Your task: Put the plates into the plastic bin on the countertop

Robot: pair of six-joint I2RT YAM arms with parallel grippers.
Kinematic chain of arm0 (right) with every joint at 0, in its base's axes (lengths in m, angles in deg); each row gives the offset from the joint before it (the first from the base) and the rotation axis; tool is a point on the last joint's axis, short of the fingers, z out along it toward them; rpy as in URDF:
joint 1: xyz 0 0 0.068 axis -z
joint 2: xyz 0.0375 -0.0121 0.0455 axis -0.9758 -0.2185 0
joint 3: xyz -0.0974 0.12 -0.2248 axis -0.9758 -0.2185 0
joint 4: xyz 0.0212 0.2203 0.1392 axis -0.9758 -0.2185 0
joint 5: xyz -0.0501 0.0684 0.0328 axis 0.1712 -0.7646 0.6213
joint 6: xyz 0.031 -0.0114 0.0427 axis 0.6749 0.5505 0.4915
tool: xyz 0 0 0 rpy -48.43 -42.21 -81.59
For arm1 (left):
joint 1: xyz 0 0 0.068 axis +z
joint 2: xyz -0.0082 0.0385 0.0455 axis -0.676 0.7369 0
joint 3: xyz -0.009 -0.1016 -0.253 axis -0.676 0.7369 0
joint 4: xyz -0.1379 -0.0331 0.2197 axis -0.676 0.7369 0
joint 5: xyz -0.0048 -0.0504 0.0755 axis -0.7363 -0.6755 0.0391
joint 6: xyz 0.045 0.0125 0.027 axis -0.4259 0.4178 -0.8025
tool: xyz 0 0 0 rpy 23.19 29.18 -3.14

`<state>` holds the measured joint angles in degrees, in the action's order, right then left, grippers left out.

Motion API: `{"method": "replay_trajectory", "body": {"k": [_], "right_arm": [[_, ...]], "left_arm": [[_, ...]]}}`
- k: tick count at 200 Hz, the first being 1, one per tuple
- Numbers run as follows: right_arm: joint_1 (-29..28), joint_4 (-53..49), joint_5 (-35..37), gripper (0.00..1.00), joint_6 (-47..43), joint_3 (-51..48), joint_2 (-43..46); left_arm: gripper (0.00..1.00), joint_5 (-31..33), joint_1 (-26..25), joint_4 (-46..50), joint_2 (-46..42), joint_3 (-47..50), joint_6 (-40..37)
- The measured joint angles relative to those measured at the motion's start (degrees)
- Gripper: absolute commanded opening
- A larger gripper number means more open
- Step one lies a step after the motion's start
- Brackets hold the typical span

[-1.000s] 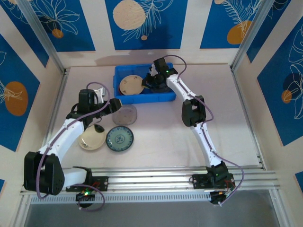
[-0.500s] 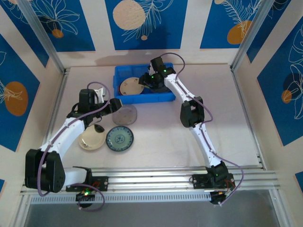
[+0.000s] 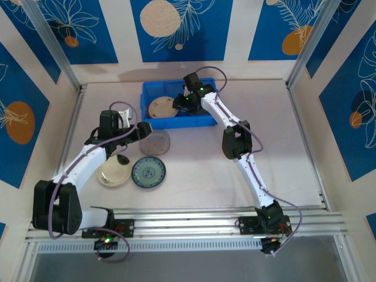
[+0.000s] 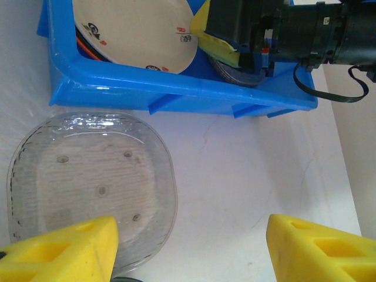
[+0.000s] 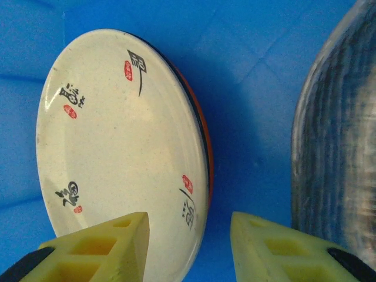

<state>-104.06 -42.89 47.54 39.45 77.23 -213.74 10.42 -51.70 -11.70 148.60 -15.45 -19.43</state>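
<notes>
Cream plate tilted in blue bin, right fingers released, left fingers released

Bright-blue bin, black-lettered cream plate

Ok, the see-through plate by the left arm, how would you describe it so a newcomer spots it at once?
Find the blue bin at the back of the countertop. Just outside its front-left corner, the clear plate lies flat by the open left claw. Unlike the teal-patterned plate and cream plate in front of it, it is see-through, the countertop showing through it.
</notes>
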Motion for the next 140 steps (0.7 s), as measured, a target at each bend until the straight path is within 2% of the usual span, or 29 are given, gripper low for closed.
{"method": "replay_trajectory", "body": {"k": [40, 77, 100, 140], "right_arm": [[0.0, 0.0, 2.5, 0.42, -3.3, -1.2, 4.3], [-0.3, 1.8, 4.8, 0.42, -7.1, -8.1, 15.9], [-1.0, 7.1, 5.2, 0.41, -8.0, -19.6, 27.1], [-5.2, 21.7, 7.8, 0.43, -9.1, -49.9, 49.7]], "left_arm": [[0.69, -0.8, 0.1, -1.7, 1.5, 0.0, 1.0], [0.69, -1.4, 0.1, -3.2, 2.7, 0.0, 1.3], [0.69, -1.7, 0.1, -3.9, 2.8, 0.0, 1.5], [0.69, -2.3, 0.1, -4.6, 2.8, 0.0, 2.6]]}}
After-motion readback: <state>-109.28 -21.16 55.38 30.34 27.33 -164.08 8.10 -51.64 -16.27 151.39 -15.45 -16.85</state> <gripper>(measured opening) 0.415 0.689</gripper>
